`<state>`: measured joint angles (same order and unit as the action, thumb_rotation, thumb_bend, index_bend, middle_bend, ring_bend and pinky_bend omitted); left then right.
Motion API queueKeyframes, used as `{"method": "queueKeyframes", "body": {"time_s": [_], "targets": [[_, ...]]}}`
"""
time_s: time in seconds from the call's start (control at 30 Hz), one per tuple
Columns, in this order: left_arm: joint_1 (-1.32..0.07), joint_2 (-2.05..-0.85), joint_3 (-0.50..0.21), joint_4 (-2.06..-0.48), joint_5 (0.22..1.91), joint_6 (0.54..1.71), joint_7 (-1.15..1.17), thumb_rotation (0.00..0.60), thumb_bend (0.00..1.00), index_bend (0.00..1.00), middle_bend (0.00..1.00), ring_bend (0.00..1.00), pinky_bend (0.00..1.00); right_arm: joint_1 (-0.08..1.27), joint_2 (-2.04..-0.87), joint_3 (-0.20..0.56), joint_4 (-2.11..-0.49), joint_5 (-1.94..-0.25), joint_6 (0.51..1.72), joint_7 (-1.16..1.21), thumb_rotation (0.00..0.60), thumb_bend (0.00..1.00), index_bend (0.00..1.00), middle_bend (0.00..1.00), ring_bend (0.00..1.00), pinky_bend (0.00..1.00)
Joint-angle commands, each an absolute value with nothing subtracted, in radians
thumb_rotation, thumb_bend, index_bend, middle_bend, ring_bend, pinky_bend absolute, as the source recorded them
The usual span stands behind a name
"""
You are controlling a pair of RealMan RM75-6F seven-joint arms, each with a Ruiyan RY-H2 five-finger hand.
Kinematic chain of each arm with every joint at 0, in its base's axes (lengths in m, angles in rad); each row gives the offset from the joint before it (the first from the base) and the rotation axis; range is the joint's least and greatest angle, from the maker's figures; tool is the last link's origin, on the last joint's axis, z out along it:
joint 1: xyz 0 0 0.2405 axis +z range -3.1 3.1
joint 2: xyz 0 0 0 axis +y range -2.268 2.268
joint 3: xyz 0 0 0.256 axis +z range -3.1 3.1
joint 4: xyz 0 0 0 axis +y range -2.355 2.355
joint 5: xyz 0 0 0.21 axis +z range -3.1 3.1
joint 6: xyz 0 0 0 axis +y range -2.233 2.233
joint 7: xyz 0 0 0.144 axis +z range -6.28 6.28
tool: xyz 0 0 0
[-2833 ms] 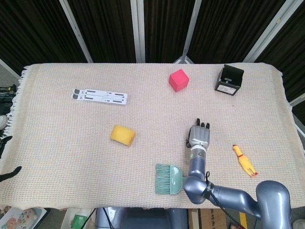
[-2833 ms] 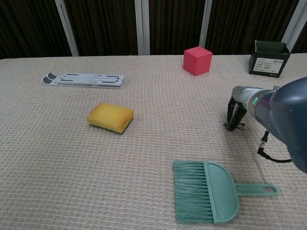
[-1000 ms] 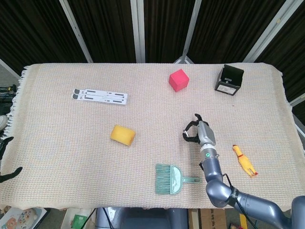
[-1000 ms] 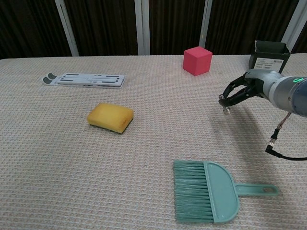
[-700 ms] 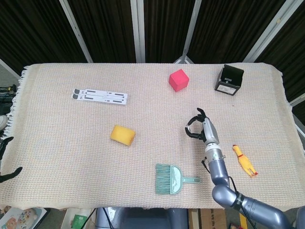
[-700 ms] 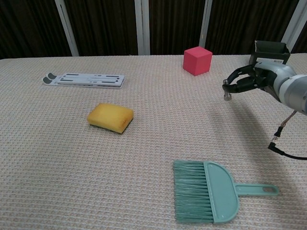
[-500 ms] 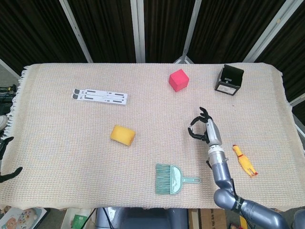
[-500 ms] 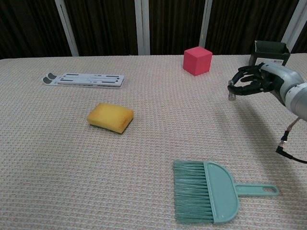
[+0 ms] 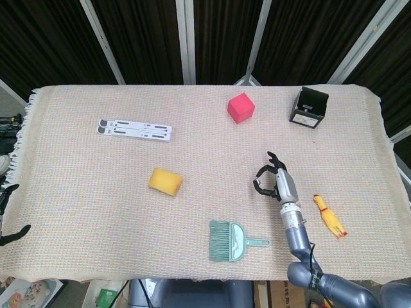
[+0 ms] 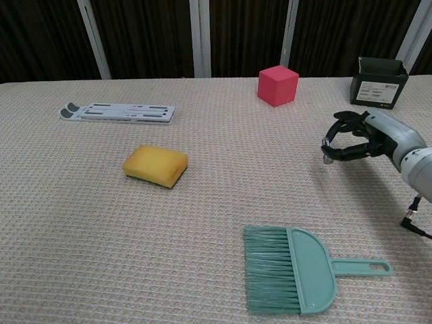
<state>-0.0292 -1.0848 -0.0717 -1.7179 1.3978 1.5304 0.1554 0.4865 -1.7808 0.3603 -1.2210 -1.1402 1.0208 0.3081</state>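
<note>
My right hand hovers over the cloth right of centre, also seen in the chest view. Its fingers are half curled like a claw, with a small metal piece pinched between them and the thumb. A teal hand brush lies below and left of it, bristles to the left. A yellow rubber chicken lies just to the hand's right. Of my left hand only dark fingertips show at the head view's left edge, off the table.
A yellow sponge lies left of centre. A red cube and a black box stand at the back. A flat white folded stand lies at the back left. A woven beige cloth covers the table.
My right hand has lifted off the cloth beside the brush, its fingers going from flat to curled. It has also turned. Nothing on the table has moved.
</note>
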Motion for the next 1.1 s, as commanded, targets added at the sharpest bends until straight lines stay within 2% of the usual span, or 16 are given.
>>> {"method": "queueKeyframes", "body": {"time_s": [0.03, 0.8, 1.1], "targets": [[-0.029, -1.084, -0.071, -1.718, 1.398, 1.530, 0.155, 0.600, 0.24, 0.17, 0.00, 0.00, 0.00, 0.489, -1.788, 0.357, -1.208, -1.130, 1.015, 0.305, 0.600, 0.43, 0.68, 0.10, 0.11, 0.00], [-0.029, -1.085, -0.068, -1.722, 1.403, 1.530, 0.160, 0.600, 0.24, 0.17, 0.00, 0.00, 0.00, 0.493, -1.788, 0.343, -1.197, -1.067, 0.976, 0.253, 0.600, 0.43, 0.68, 0.10, 0.02, 0.00], [-0.029, -1.085, -0.068, -1.722, 1.402, 1.529, 0.163, 0.600, 0.24, 0.17, 0.00, 0.00, 0.00, 0.493, -1.772, 0.348, -1.221, -1.044, 0.964, 0.238, 0.600, 0.38, 0.66, 0.09, 0.02, 0.00]]}}
